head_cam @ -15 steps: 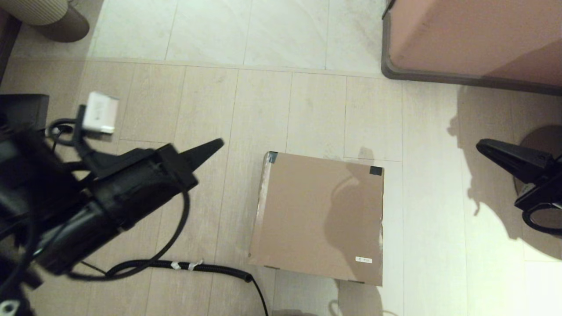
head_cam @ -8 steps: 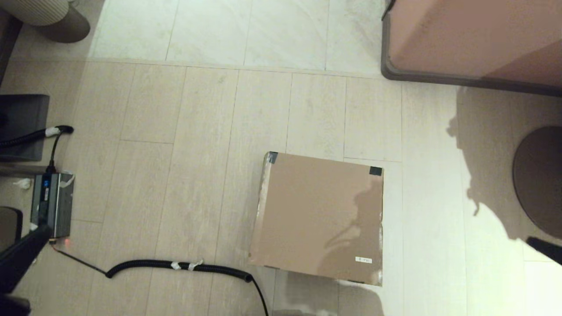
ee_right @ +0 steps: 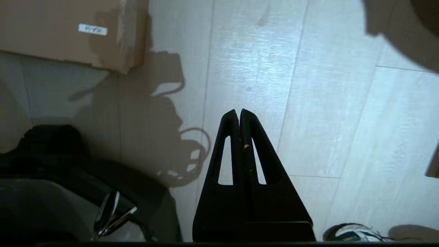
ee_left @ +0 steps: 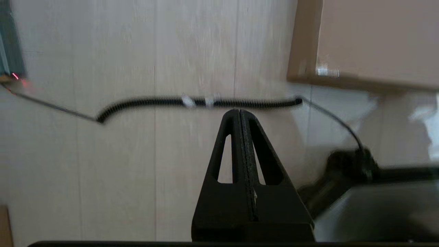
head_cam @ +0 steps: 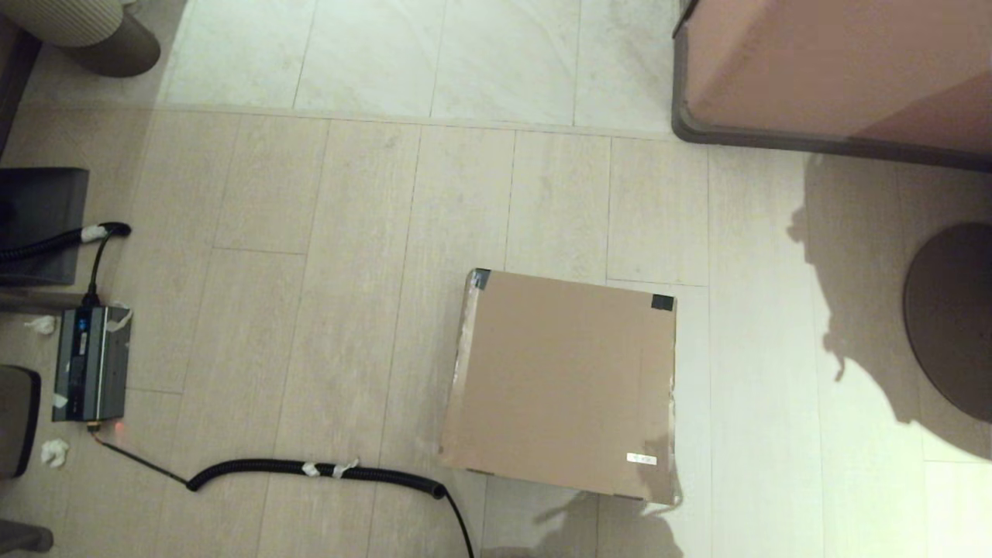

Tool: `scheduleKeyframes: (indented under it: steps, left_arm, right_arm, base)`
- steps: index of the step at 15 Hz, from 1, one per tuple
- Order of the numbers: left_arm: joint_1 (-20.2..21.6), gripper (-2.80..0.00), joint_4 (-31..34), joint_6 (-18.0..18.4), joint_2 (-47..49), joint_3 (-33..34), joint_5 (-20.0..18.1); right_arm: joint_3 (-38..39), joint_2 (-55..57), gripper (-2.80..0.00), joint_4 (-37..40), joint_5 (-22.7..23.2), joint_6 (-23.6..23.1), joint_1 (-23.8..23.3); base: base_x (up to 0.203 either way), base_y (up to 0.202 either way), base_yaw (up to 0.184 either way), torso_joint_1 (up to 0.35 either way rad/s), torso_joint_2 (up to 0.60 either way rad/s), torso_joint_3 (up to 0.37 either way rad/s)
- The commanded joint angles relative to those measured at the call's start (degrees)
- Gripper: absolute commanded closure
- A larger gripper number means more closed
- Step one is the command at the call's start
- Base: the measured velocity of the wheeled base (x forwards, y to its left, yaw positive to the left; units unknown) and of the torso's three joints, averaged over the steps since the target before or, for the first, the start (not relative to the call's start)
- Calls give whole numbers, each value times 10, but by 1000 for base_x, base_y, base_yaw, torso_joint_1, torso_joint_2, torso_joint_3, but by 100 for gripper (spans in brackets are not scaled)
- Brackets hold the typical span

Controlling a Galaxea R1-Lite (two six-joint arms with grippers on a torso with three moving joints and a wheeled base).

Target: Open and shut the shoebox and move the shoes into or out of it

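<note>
Fingers of the left gripper are pressed flat together and hold nothing. They hang over the bare floor, pointing toward a black curly cable that lies on the floor. Fingers of the right gripper are also pressed together with nothing between them, above pale floor boards. Neither arm shows in the head view.

The shoebox sits on the floor with its lid down flat. It is plain brown cardboard. Two small dark bits of tape mark the far lid corners, one at the far left corner and one at the far right corner. A little white label sticker sits near the near right corner of the lid. It has tiny marks on it, but they are too small to read. The right wrist view shows that same corner and sticker, off to the side of the right fingers and well apart from them.

One end of the curly cable stops just beside the near left corner of the box. A small grey device with a red light sits by the left edge of the head view. A big pinkish cabinet with a grey base stands on the floor beyond the box.

A white and grey sneaker peeks in at the very edge of the right wrist view, on the floor near the right arm.
</note>
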Motion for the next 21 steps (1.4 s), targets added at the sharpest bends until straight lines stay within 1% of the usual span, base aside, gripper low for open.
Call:
scheduleKeyframes:
  steps: [1,2,3,5,7,8,11,13,19,20,21]
  left_arm:
    - [2,0,-2,-1,-28,2,1]
    - [2,0,-2,-1,-28,3,1]
    - [2,0,-3,-1,-29,3,1]
    - [2,0,-7,-4,-29,5,1]
    - [2,0,-7,-6,-29,5,0]
    - [2,0,-8,-5,-29,6,0]
    - [1,0,-8,-14,-29,5,2]
    - [2,0,-8,-18,-29,5,2]
    - [2,0,-10,-31,-29,6,7]
    - [2,0,-20,-32,-29,9,8]
    - [2,0,-48,-32,-29,18,9]
  right_arm:
    - [6,1,0,3,0,5,41]
    - [6,6,0,4,-1,8,74]
    - [6,3,0,4,-2,12,94]
    - [7,-55,0,1,-4,15,85]
    - [7,-153,0,0,-6,17,71]
    - [8,-182,0,-1,-12,21,66]
    - [8,-185,0,-3,-24,34,57]
    - [9,-185,0,-4,-30,68,57]
    - [9,-185,0,-4,-31,68,57]
    - [9,-185,0,-4,-31,68,57]
    - [9,-185,0,-4,-31,69,57]
  base:
    - [0,0,0,0,0,0]
    - [0,0,0,0,0,0]
    - [0,0,0,0,0,0]
    - [0,0,0,0,0,0]
    - [0,0,0,0,0,0]
    - [0,0,0,0,0,0]
    - [0,0,0,0,0,0]
    - [0,0,0,0,0,0]
    - [0,0,0,0,0,0]
    - [0,0,0,0,0,0]
    - [0,0,0,0,0,0]
